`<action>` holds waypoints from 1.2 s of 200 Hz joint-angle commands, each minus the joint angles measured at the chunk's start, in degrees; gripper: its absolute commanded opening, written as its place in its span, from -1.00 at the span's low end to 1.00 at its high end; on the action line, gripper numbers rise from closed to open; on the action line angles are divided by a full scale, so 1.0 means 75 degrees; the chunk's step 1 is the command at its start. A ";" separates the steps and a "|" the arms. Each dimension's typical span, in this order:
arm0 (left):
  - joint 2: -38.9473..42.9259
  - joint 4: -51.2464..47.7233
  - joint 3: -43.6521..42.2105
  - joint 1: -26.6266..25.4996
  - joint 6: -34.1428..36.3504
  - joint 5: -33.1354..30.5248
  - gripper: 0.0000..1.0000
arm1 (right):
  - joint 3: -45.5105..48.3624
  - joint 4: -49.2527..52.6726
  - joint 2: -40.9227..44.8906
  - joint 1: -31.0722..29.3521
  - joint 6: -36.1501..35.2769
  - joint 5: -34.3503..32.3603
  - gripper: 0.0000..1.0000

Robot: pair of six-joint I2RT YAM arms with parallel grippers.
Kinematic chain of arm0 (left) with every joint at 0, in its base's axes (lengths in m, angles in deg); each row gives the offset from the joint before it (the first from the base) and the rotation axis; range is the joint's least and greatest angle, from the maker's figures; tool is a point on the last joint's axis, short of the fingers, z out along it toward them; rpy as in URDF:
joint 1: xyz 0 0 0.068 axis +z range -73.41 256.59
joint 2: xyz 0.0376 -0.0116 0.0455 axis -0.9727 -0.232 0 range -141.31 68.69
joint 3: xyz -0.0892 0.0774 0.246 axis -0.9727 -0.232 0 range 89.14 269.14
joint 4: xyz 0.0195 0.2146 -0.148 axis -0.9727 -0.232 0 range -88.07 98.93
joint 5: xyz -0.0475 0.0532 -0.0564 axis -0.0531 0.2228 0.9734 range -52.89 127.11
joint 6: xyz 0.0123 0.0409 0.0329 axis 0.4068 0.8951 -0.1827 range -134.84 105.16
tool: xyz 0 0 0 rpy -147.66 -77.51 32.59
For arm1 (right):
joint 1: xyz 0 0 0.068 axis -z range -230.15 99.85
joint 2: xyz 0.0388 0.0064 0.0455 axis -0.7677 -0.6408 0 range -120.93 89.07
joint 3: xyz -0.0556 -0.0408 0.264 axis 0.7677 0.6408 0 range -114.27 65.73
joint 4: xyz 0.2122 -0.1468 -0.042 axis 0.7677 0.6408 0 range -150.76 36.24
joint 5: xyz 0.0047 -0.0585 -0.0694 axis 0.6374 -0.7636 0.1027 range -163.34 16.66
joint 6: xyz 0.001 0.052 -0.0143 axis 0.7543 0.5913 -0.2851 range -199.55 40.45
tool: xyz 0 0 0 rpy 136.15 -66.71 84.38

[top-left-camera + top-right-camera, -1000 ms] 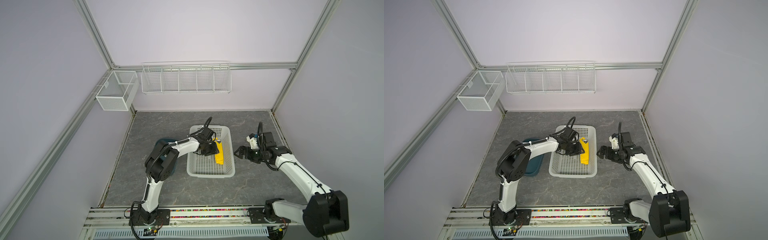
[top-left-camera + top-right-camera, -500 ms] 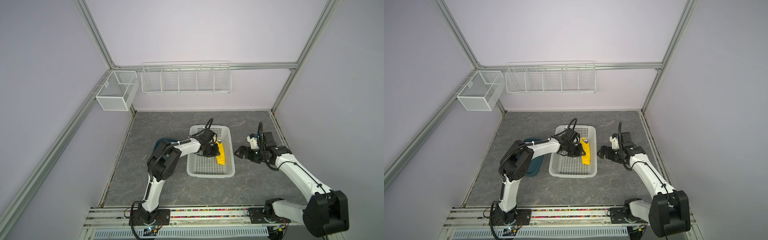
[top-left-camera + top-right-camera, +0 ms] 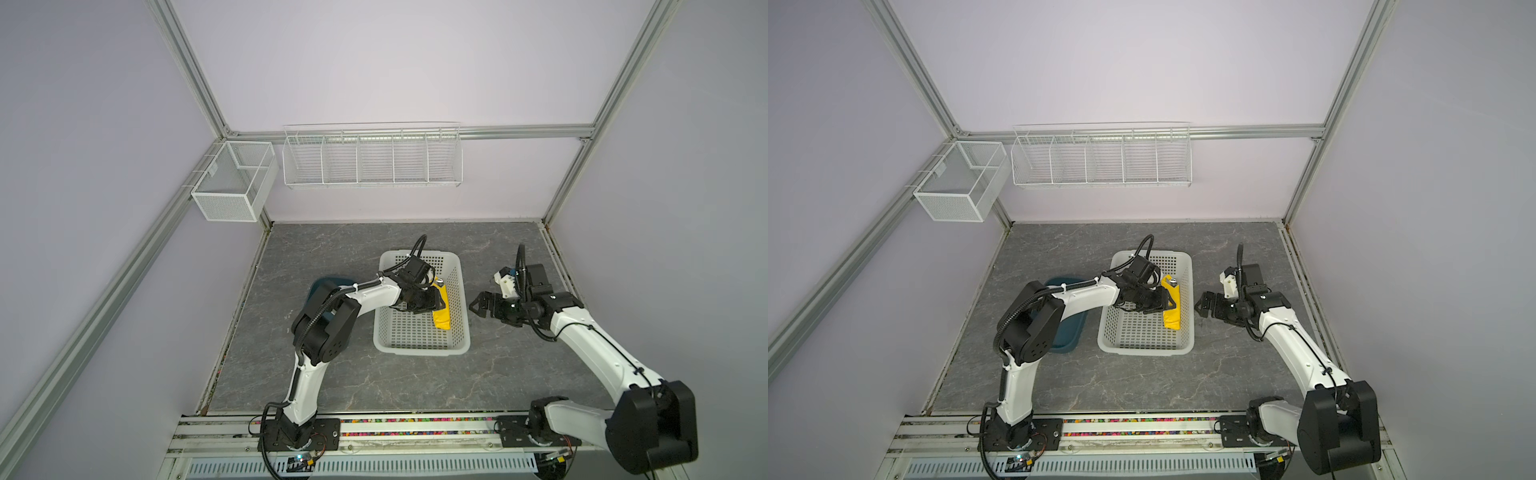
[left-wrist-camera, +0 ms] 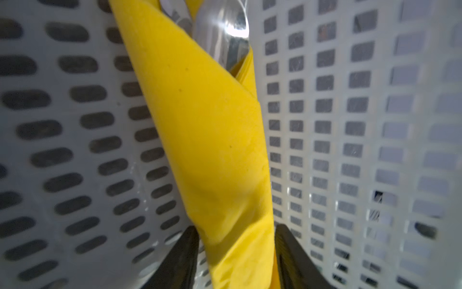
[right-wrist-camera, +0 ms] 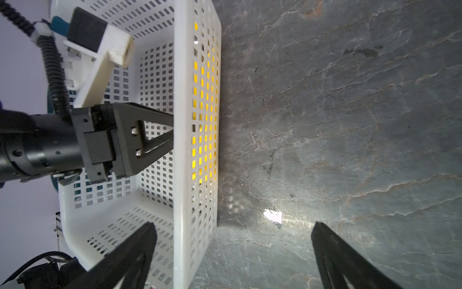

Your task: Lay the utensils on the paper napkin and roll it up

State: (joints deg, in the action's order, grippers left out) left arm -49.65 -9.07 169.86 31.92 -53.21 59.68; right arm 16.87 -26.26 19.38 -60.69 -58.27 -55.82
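The paper napkin (image 3: 441, 309) (image 3: 1172, 309) is a narrow yellow rolled bundle lying inside the white perforated basket (image 3: 419, 348) (image 3: 1144, 349), along its right wall. Shiny utensils (image 4: 222, 32) stick out of the bundle's far end (image 3: 1172, 284). My left gripper (image 3: 435, 300) (image 3: 1165, 303) (image 4: 236, 230) reaches into the basket and straddles the napkin (image 4: 212, 140); its jaws stand open, with a slit of basket floor showing beside one finger. My right gripper (image 3: 478, 305) (image 3: 1202, 305) (image 5: 233, 225) hangs open and empty over the table, just outside the basket's right wall (image 5: 185, 125).
A dark teal tray (image 3: 328, 282) (image 3: 1067, 328) lies left of the basket, partly under my left arm. Two white wire racks (image 3: 372, 156) (image 3: 232, 187) hang on the back wall and frame. Grey marbled table surface (image 5: 325, 112) spreads to the right of the basket.
My left jaws have spread apart around the yellow bundle, which has shifted slightly toward the basket's right wall. The right arm has stayed put.
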 commanded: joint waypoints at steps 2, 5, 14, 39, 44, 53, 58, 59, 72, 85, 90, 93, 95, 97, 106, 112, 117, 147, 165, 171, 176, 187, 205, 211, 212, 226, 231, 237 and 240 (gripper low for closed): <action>0.0616 -0.0069 -0.0266 -0.0033 0.0236 -0.0619 0.18 | 0.0080 -0.0035 0.0340 0.0016 0.0116 -0.0283 0.99; 0.0672 -0.0055 -0.0282 -0.0033 0.0243 -0.0629 0.19 | 0.0081 -0.0036 0.0368 0.0012 0.0118 -0.0304 0.99; 0.0824 -0.0036 -0.0352 -0.0033 0.0293 -0.0685 0.20 | 0.0089 -0.0030 0.0457 0.0012 0.0141 -0.0397 0.98; 0.1431 0.0487 -0.0820 -0.0055 0.0433 -0.0738 0.22 | 0.0130 -0.0056 0.0751 0.0018 0.0180 -0.0780 0.96; 0.1572 0.0636 -0.0962 -0.0056 0.0455 -0.0774 0.22 | 0.0138 -0.0058 0.0831 0.0017 0.0198 -0.0914 0.96; 0.1853 0.0856 -0.1195 -0.0056 0.0524 -0.0873 0.22 | 0.0141 -0.0102 0.0994 0.0015 0.0227 -0.1129 0.97; 0.1996 0.0945 -0.1312 -0.0056 0.0559 -0.0915 0.22 | 0.0164 -0.0128 0.1094 0.0023 0.0243 -0.1258 0.96; 0.2032 0.0975 -0.1333 -0.0056 0.0564 -0.0930 0.22 | 0.0170 -0.0143 0.1115 0.0017 0.0250 -0.1287 0.97; 0.2432 0.1118 -0.1625 -0.0056 0.0698 -0.1116 0.23 | 0.0211 -0.0243 0.1423 0.0023 0.0292 -0.1661 0.96; 0.2844 0.1192 -0.1908 -0.0056 0.0830 -0.1321 0.23 | 0.0282 -0.0376 0.1723 0.0023 0.0321 -0.2005 0.93; 0.2978 0.1195 -0.2003 -0.0056 0.0890 -0.1426 0.24 | 0.0319 -0.0431 0.1858 0.0023 0.0330 -0.2138 0.92; 0.3104 0.1203 -0.2072 -0.0056 0.0910 -0.1502 0.24 | 0.0351 -0.0481 0.1942 0.0017 0.0316 -0.2188 0.91; 0.3180 0.1213 -0.2116 -0.0056 0.0933 -0.1554 0.25 | 0.0371 -0.0509 0.1994 0.0022 0.0304 -0.2208 0.91; 0.3237 0.1215 -0.2154 -0.0056 0.0956 -0.1596 0.25 | 0.0400 -0.0551 0.2045 0.0020 0.0280 -0.2216 0.91; 0.3553 0.1272 -0.2385 -0.0056 0.1041 -0.1822 0.28 | 0.0476 -0.0651 0.2252 0.0023 0.0194 -0.2368 0.89; 0.3761 0.1317 -0.2519 -0.0056 0.1097 -0.1979 0.29 | 0.0509 -0.0655 0.2365 0.0017 0.0192 -0.2578 0.88; 0.3926 0.1349 -0.2640 -0.0056 0.1128 -0.2116 0.32 | 0.0552 -0.0654 0.2448 0.0017 0.0181 -0.2725 0.87; 0.4954 0.1474 -0.3245 -0.0045 0.1408 -0.2889 0.49 | 0.0712 -0.0760 0.2847 0.0018 -0.0119 -0.3762 0.82; 0.5612 0.1396 -0.3575 -0.0043 0.1548 -0.3495 0.66 | 0.0777 -0.0848 0.2978 0.0023 -0.0536 -0.4104 0.78; 0.5840 0.1387 -0.3718 -0.0045 0.1554 -0.3783 0.70 | 0.0799 -0.0912 0.2981 0.0015 -0.0674 -0.4175 0.78; 0.6030 0.1428 -0.3850 -0.0045 0.1583 -0.4020 0.74 | 0.0817 -0.0937 0.2969 0.0023 -0.0710 -0.4324 0.77; 0.6460 0.1486 -0.4142 -0.0034 0.1622 -0.4568 0.87 | 0.0880 -0.1085 0.2881 0.0023 -0.0664 -0.4811 0.77; 0.7195 0.1427 -0.4547 0.0008 0.1781 -0.5302 0.98 | 0.1052 -0.1533 0.2616 0.0017 -0.0891 -0.5368 0.77; 0.7424 0.1408 -0.4683 0.0036 0.1858 -0.5476 0.98 | 0.1170 -0.1769 0.2536 0.0017 -0.0964 -0.5555 0.77; 0.7471 0.1406 -0.4700 0.0048 0.1864 -0.5520 0.98 | 0.1188 -0.1831 0.2515 0.0014 -0.0986 -0.5586 0.78; 0.7989 0.1251 -0.4964 0.0179 0.1899 -0.5921 0.98 | 0.1524 -0.2532 0.2333 0.0023 -0.1218 -0.6027 0.77; 0.8158 0.1194 -0.5044 0.0257 0.1922 -0.5994 0.98 | 0.1651 -0.2822 0.2258 0.0023 -0.1357 -0.6144 0.77; 0.8368 0.1127 -0.5142 0.0372 0.1928 -0.6040 0.98 | 0.1792 -0.3156 0.2185 0.0023 -0.1543 -0.6306 0.78; 0.8476 0.1088 -0.5186 0.0426 0.1933 -0.6070 0.98 | 0.1852 -0.3308 0.2144 0.0017 -0.1571 -0.6455 0.77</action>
State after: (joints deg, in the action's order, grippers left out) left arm 9.05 0.94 133.34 32.88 -40.88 21.69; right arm 26.77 -40.31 37.48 -60.69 -64.67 -95.50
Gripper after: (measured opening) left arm 0.991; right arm 0.887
